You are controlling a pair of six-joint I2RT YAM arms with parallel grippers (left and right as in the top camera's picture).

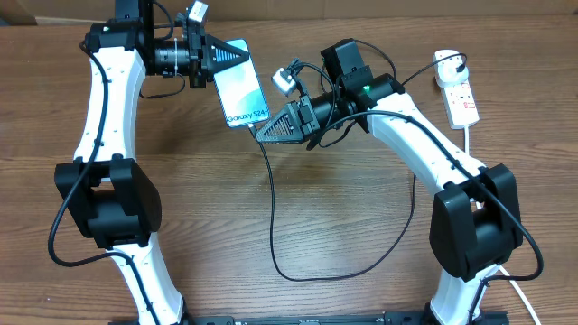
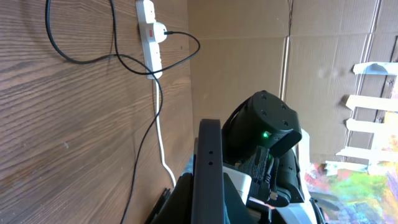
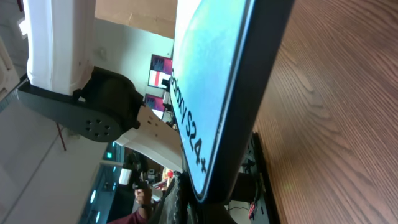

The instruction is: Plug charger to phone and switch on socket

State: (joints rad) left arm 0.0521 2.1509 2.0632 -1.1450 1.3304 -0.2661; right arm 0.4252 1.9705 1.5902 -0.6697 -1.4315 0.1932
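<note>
- Overall, a wood-grain table (image 1: 217, 226) fills the overhead view, with cardboard along its far edge.
- Left arm (image 1: 108, 99) reaches in from the near left. Right arm (image 1: 424, 140) reaches in from the near right, a green light on its wrist. The two meet over the far middle of the table.
- Socket (image 1: 461, 101) lies flat at the far right, well apart from both claws, its thick white cord running toward the near edge.
- Phone (image 1: 242, 90) is up off the table between the two claws, screen lit, "Galaxy S24" text at the end toward the right arm. The right wrist view shows its screen (image 3: 205, 93) close and steeply tilted.
- Charger (image 1: 271, 203) drops from the phone's lower end, loops across the near table and climbs to the socket.
- Left gripper (image 1: 226, 56) is pinched on the phone's far end.
- Right gripper (image 1: 262, 135) sits at the phone's near end, fingers drawn together where the charger's end leaves them. The tip itself is too small to see.
- White plug (image 1: 446, 61) is seated in the socket's far end.
</note>
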